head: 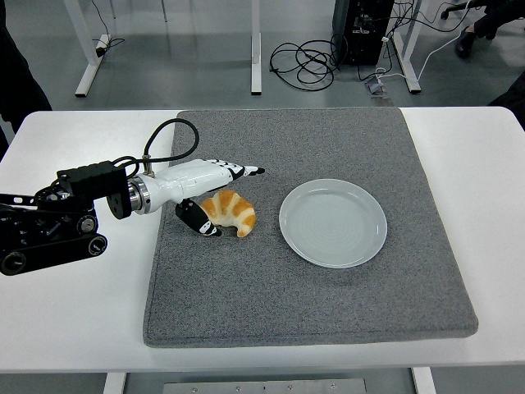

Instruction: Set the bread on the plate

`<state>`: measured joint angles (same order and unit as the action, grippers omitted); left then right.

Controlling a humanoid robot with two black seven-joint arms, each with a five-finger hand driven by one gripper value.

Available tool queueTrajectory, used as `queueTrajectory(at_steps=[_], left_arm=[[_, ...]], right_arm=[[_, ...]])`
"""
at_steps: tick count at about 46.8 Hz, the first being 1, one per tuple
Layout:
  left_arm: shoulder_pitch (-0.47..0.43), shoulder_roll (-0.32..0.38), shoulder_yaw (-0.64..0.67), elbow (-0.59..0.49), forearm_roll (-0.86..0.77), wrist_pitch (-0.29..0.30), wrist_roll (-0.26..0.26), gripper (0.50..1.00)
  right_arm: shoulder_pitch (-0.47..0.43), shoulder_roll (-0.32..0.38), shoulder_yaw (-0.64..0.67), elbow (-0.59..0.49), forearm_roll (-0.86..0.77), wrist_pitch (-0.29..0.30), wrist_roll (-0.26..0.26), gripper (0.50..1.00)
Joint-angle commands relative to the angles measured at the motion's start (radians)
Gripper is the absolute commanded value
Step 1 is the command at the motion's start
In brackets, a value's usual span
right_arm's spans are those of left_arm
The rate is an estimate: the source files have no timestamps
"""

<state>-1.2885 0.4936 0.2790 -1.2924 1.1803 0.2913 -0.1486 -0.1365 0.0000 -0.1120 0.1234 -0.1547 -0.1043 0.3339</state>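
— Currently, where does the golden-brown crescent croissant [230, 212] lie?

— On the grey felt mat [328, 304] covering the white table [74, 320], left of mat centre. It sits at nine o'clock from the round pale grey plate [332, 222], just beside it but apart; none of it is on the plate.

— State of the left hand [215, 190]?

— It comes in from nine o'clock, white-shelled with black fingertips. The long fingers [242, 171] stretch over the croissant's far side at twelve o'clock, the thumb [197, 220] curls against its near left end at eight o'clock. Hand brackets the pastry; a firm grasp cannot be confirmed. Croissant rests on the mat.

— Right hand?

— Out of view.
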Motion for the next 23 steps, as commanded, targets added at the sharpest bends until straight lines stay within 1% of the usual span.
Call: queueTrajectory(at_steps=[1,5,12,23], left_arm=[[0.017,-0.021,0.002,0.03,0.016,0.014,-0.002,0.98],[0.024,-0.046,0.002,0.053,0.025,0.025,-0.002,0.98],[0.044,-0.09,0.003,0.059,0.047,0.052,-0.002,0.98],[0.055,-0.096,0.005,0.079,0.05,0.058,-0.002,0.98]], right_arm=[[0.0,0.0,0.0,0.001,0.001,0.0,-0.001,1.0],[0.0,0.0,0.0,-0.001,0.001,0.0,0.0,1.0],[0.0,0.0,0.0,0.001,0.0,0.0,0.0,1.0],[0.0,0.0,0.0,0.001,0.0,0.0,-0.001,1.0]])
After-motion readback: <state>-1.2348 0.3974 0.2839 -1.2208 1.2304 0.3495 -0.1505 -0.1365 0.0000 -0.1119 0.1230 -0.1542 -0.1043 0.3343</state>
